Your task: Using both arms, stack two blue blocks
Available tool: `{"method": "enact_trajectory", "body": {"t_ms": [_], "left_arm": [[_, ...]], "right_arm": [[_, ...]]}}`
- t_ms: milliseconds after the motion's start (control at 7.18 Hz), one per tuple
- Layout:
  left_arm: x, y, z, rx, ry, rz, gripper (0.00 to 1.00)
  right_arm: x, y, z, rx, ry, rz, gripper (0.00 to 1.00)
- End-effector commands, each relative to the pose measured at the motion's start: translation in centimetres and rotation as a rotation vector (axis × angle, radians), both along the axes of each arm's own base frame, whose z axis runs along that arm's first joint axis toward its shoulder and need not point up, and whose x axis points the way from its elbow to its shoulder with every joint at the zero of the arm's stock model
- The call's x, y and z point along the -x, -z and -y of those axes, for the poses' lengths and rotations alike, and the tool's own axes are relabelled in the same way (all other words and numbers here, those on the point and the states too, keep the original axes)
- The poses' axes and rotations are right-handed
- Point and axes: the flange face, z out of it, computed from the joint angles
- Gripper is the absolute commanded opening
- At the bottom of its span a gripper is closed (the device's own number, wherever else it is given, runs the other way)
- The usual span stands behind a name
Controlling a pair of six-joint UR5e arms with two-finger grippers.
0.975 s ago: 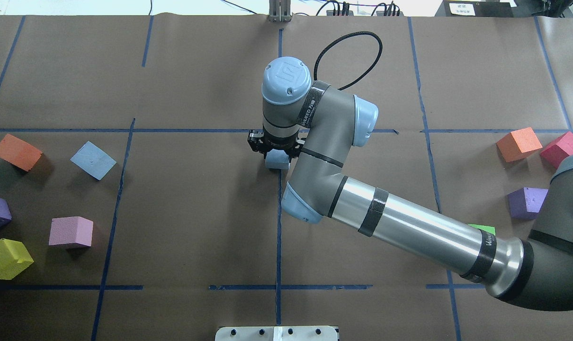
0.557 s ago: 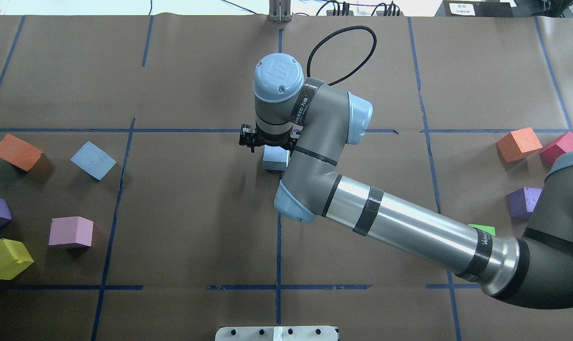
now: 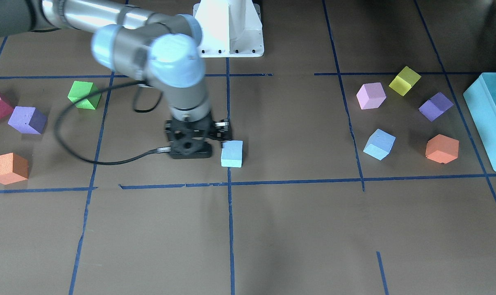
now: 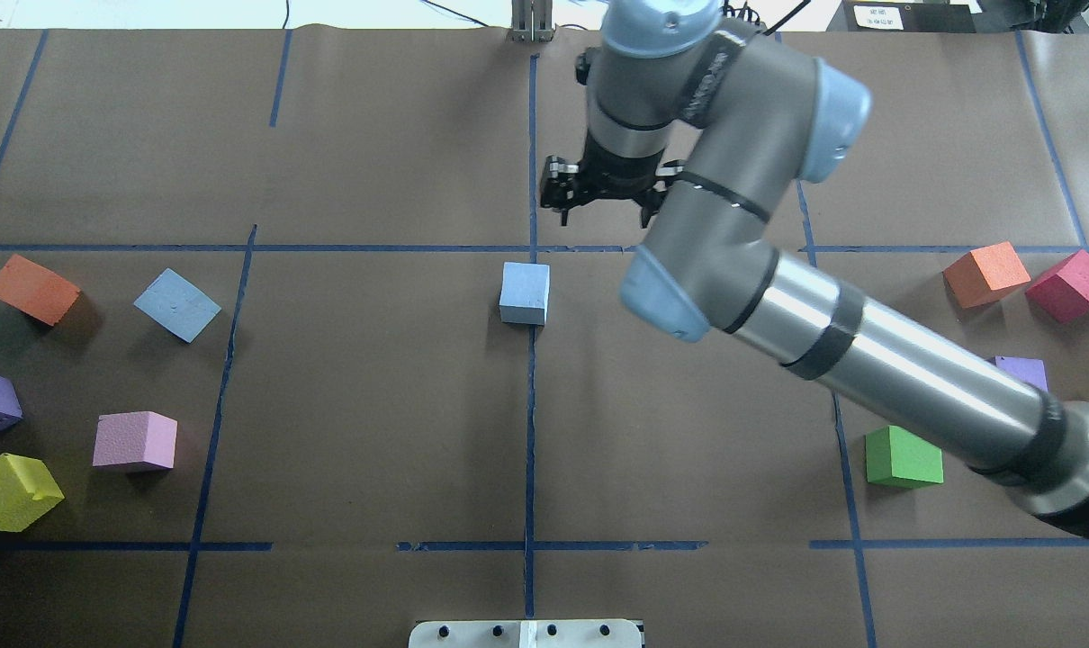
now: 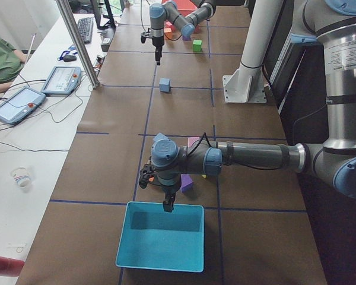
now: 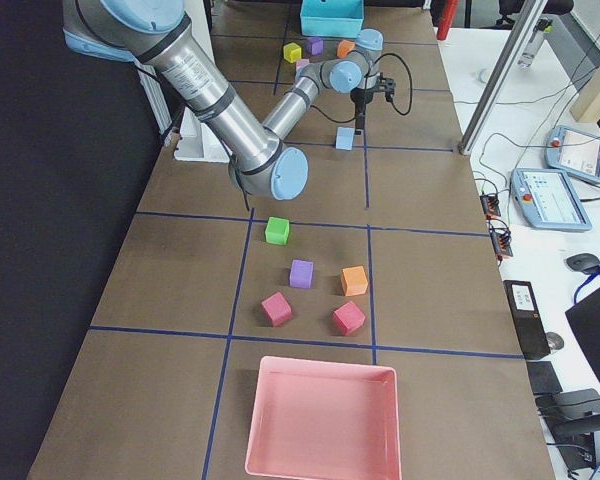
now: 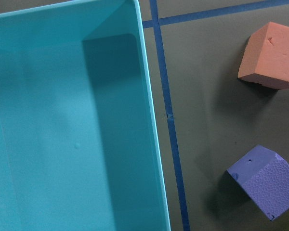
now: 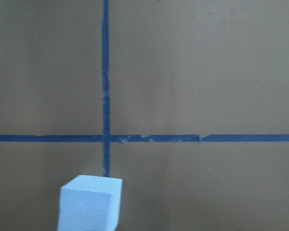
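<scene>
At the centre of the tabletop [image 4: 373, 432]: one blue block [image 4: 524, 292] sits flat on the tape line [image 4: 530, 405], with nothing touching it.
Over on the left side: the other blue block [image 4: 177, 304] lies among the coloured cubes [image 4: 135, 441], well apart from the first.
Just changed: the right fingers [image 4: 563, 207], down around the centre block a second ago, have let go and risen clear beyond it. They are spread wide with nothing between them.
Meaning: I'd say the base of the stack is placed, and fetching the second block now falls to the left arm [image 5: 249, 155].
Left fingers [image 5: 167, 205]: they hang over the teal box's rim, but whether spread or clenched I cannot tell.
Teal box [image 7: 62, 120]: nothing shows inside.
Pink tray [image 6: 320, 420]: bare as well.
</scene>
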Motion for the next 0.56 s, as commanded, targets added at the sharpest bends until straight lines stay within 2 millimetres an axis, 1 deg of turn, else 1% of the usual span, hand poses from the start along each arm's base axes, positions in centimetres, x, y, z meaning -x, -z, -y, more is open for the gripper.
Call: {"method": "enact_trajectory", "body": {"t_ms": [0, 139, 279, 418], "left_arm": [[-0.2, 1.1, 1.0, -0.025, 0.003, -0.01, 1.0], [-0.3, 2.4, 2.5, -0.057, 0.002, -0.013, 1.0], [-0.4, 3.5, 3.6, -0.088, 0.001, -0.016, 1.0], [-0.5, 5.1, 5.1, -0.152, 0.003, -0.019, 1.0]], "right_arm": [[-15.3, -10.1, 1.3, -0.132, 0.112, -0.002, 0.99], [-22.6, -16.6, 1.1, -0.19, 0.18, -0.022, 0.99], [-29.6, -23.7, -0.2, -0.252, 0.274, -0.031, 0.99], [-35.3, -29.7, -2.1, -0.303, 0.35, -0.052, 0.99]]}}
